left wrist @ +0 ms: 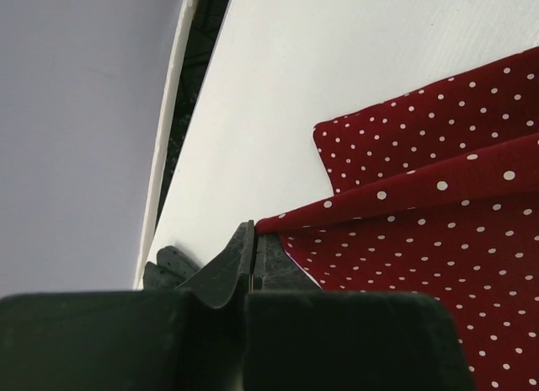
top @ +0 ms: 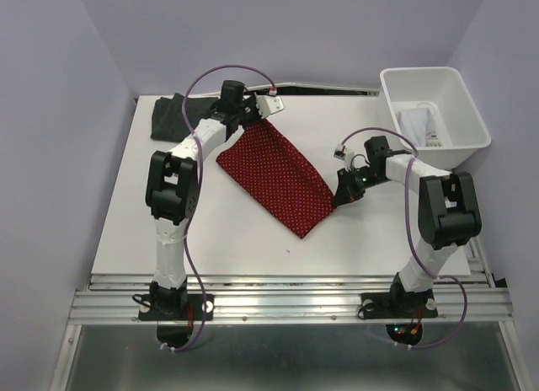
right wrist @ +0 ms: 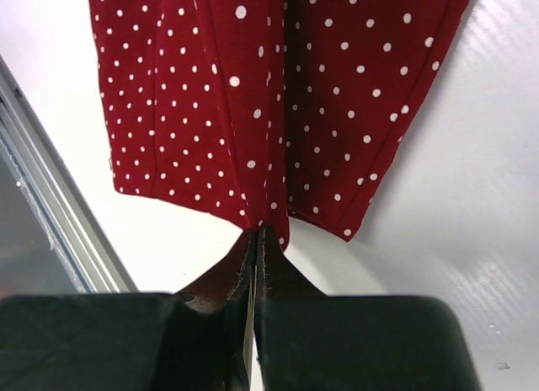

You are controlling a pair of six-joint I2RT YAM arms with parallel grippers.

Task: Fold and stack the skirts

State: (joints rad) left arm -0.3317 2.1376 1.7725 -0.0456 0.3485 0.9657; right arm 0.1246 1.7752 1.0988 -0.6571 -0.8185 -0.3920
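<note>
Left hand (left wrist: 253, 232) pinched shut on far corner of red skirt (top: 278, 176); right hand (right wrist: 257, 235) pinched shut on opposite end. Skirt spans diagonally between hands over bench (top: 168, 231). Dark skirt (top: 171, 117) lies left of left hand.

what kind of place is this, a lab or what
Probably a robotics lab test cell, not a home: plain lavender walls box in a white table, two robot arms are bolted to a metal rail at its near edge, and they hold a red dotted skirt.
</note>
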